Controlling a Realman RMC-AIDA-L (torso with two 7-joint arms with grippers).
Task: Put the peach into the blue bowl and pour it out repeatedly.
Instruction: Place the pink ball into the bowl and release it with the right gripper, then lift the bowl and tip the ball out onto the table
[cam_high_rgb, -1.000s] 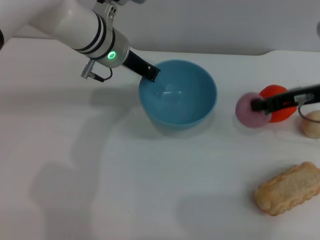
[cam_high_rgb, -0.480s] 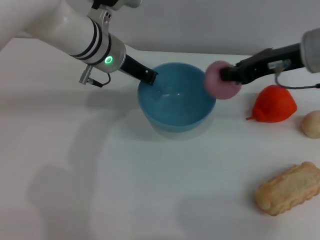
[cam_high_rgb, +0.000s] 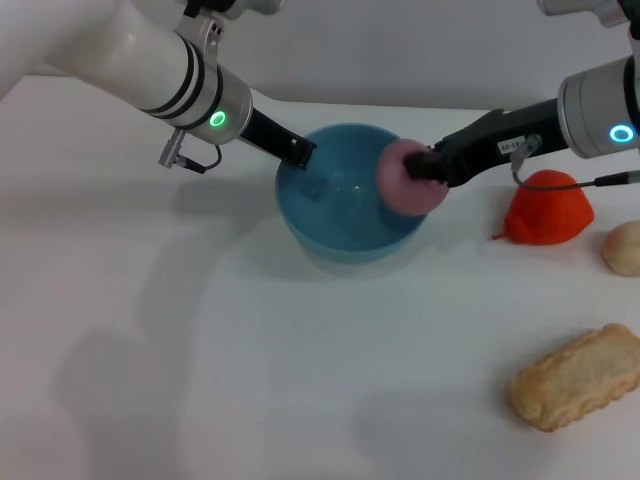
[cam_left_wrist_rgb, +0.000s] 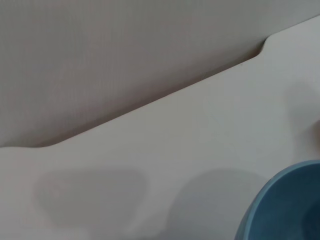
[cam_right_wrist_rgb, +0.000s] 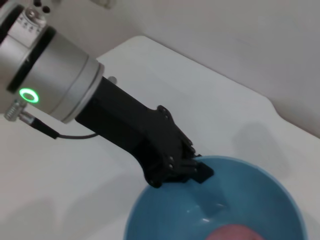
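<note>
The left part of the white bench (cam_high_rgb: 150, 350) lies bare from the near edge up to the back wall. The left hand (cam_high_rgb: 300, 152) reaches down from the upper left and is clamped on the far-left rim of the blue bowl (cam_high_rgb: 345, 215); the right wrist view shows its black fingers (cam_right_wrist_rgb: 192, 167) pinching that rim. The peach (cam_high_rgb: 405, 187) hangs over the bowl's right inner side, just at the rim, gripped by the right hand (cam_high_rgb: 428, 170), whose arm stretches in from the right edge. Just beside the bowl's right lies the red-orange pointed fruit (cam_high_rgb: 545, 207), then a beige ball (cam_high_rgb: 623, 247) at the edge. A biscuit-shaped toy (cam_high_rgb: 578, 377) sits near the front right, open bench around it.
</note>
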